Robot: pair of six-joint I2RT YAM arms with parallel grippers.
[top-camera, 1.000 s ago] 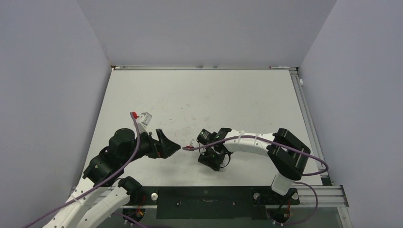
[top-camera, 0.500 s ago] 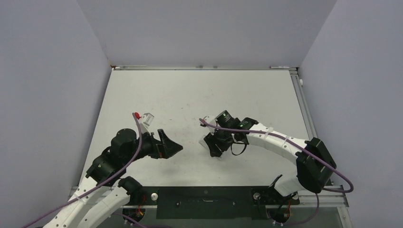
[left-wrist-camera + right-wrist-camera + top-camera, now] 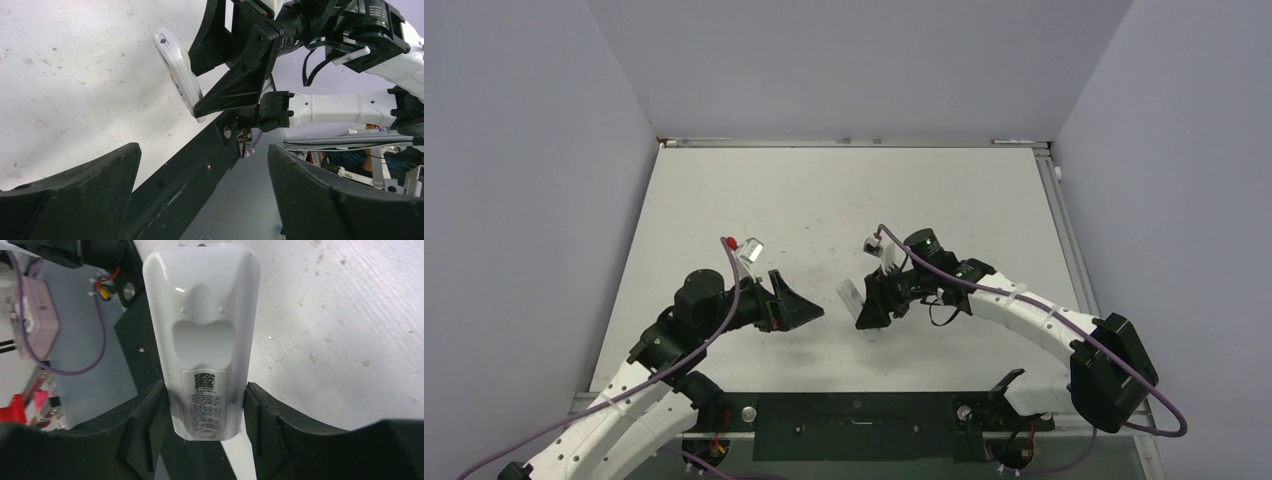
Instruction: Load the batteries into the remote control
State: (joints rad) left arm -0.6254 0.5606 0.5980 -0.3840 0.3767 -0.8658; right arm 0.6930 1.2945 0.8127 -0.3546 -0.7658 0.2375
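Currently, the right tool (image 3: pixel 205 412) pinches the remote control (image 3: pixel 202 330) by its long edges near one end, one finger on each side. The remote's back, with a shallow moulded recess and a printed label, faces the wrist camera. It is held tilted over the near part of the white counter (image 3: pixel 824 190); whether it touches the surface cannot be told. The left tool (image 3: pixel 802 312) has its fingers spread wide, gripping nothing, and points at the remote from nearby without touching.
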